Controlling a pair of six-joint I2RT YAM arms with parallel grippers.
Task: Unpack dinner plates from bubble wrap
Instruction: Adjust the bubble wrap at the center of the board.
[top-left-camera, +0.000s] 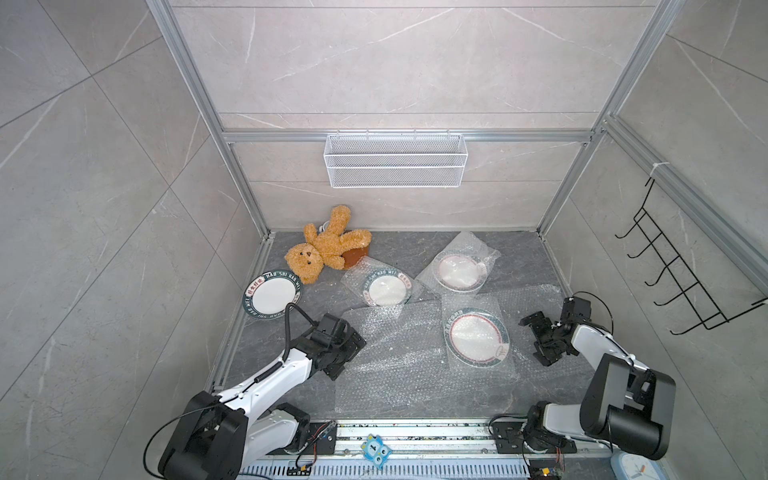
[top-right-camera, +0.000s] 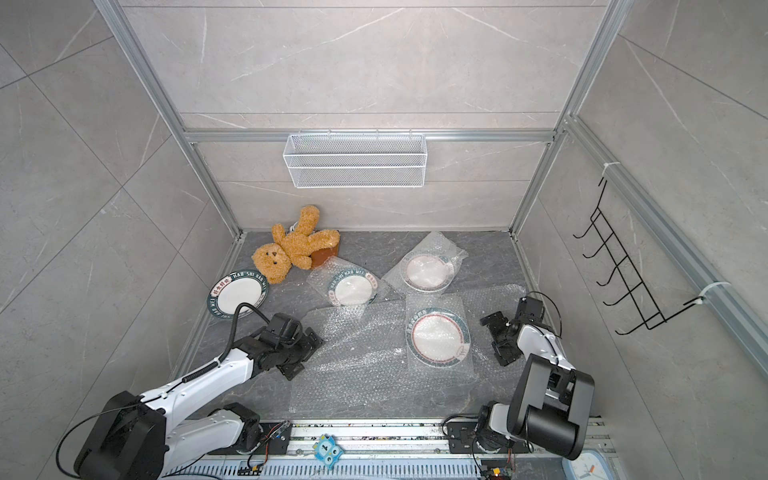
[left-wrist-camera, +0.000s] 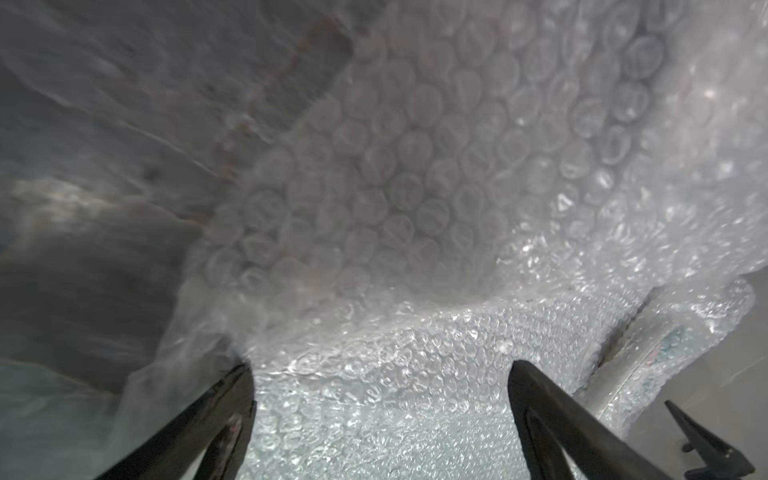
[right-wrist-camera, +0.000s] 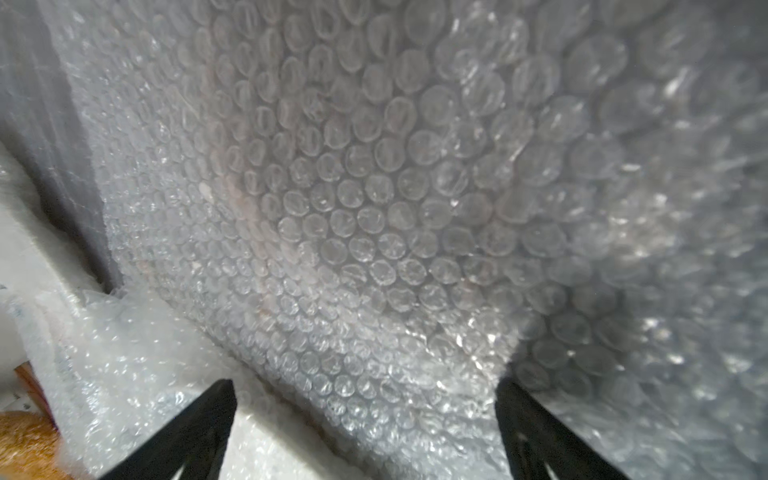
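One bare dinner plate (top-left-camera: 272, 296) (top-right-camera: 237, 296) lies at the left edge of the floor. Three more plates lie inside bubble wrap pouches: one in the middle (top-left-camera: 386, 287), one at the back right (top-left-camera: 459, 270), one nearer the front (top-left-camera: 477, 337) (top-right-camera: 439, 336). A loose sheet of bubble wrap (top-left-camera: 386, 374) (left-wrist-camera: 395, 199) (right-wrist-camera: 374, 208) covers the front middle. My left gripper (top-left-camera: 351, 359) (top-right-camera: 306, 357) (left-wrist-camera: 380, 368) hangs open at that sheet's left edge, holding nothing. Right of the front plate, my right gripper (top-left-camera: 534, 340) (top-right-camera: 494, 340) (right-wrist-camera: 365, 384) stands open over wrap, empty.
A brown teddy bear (top-left-camera: 324, 247) lies at the back left, over a brown object (top-left-camera: 357, 253). A white wire basket (top-left-camera: 395, 160) hangs on the back wall and a black hook rack (top-left-camera: 673, 270) on the right wall. Aluminium frame posts edge the floor.
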